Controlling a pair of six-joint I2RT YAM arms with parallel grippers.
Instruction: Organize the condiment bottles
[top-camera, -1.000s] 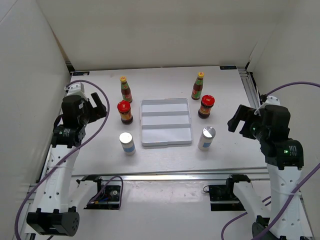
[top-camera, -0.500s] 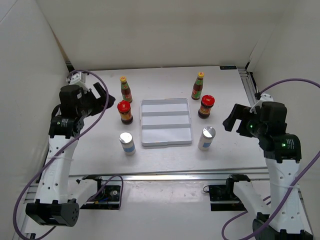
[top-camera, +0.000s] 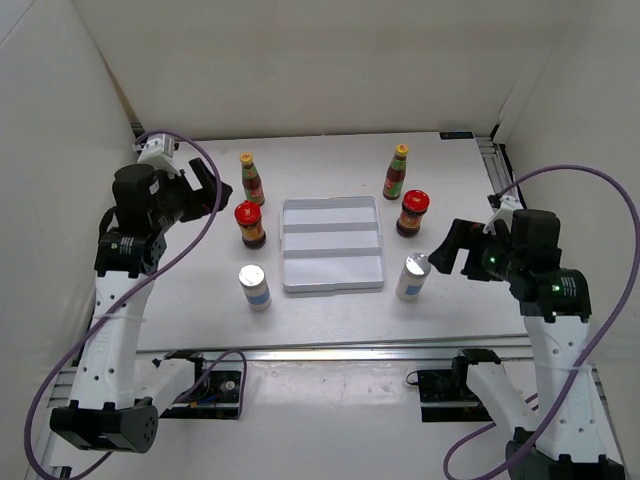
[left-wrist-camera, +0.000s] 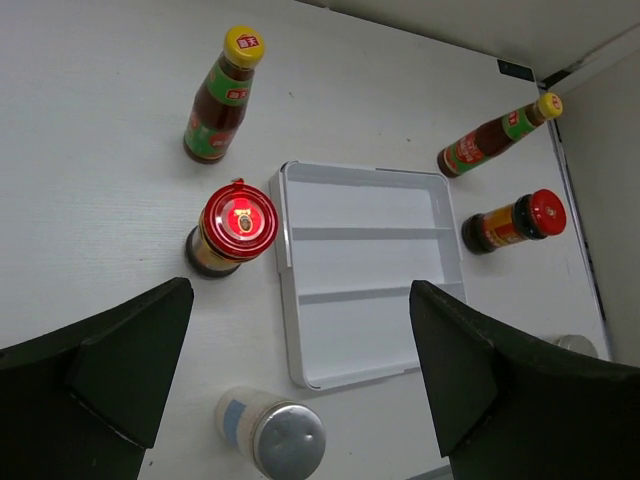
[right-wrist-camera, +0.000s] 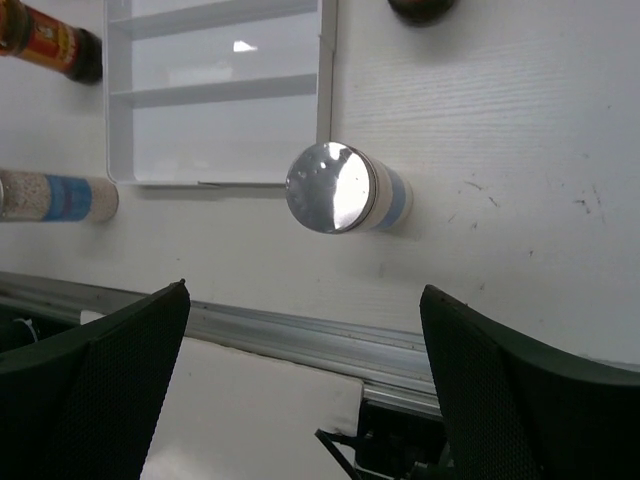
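Table (top-camera: 320, 160) is carrying everything. The white ridged tray (top-camera: 332, 245) is sitting mid-table with nothing in it, and three condiment bottles are standing on each side of it. My right end effector (top-camera: 447, 252) is hovering released, fingers spread wide. The right shaker (top-camera: 412, 277) is standing upright just ahead of it toward the tray, touching nothing, long axis vertical. In the right wrist view its silver top is showing between my two fingers. That arm is the nearer one by far. My left end effector (top-camera: 212, 190) is also released and wide, hanging over the left side. The left jar (top-camera: 249, 224) is standing nearest ahead of and below it, the left sauce bottle (top-camera: 251, 180) farther back, the left shaker (top-camera: 254, 287) nearer the arm bases. The right jar (top-camera: 412, 212) and right sauce bottle (top-camera: 396, 172) are standing beyond the right shaker. Versus a second ago, both arms are swinging inward: the right end effector is closing on the shaker and the left one is reaching farther back. No bottle is shifting, tray unchanged. I'm judging the right shaker to be the coming pick.
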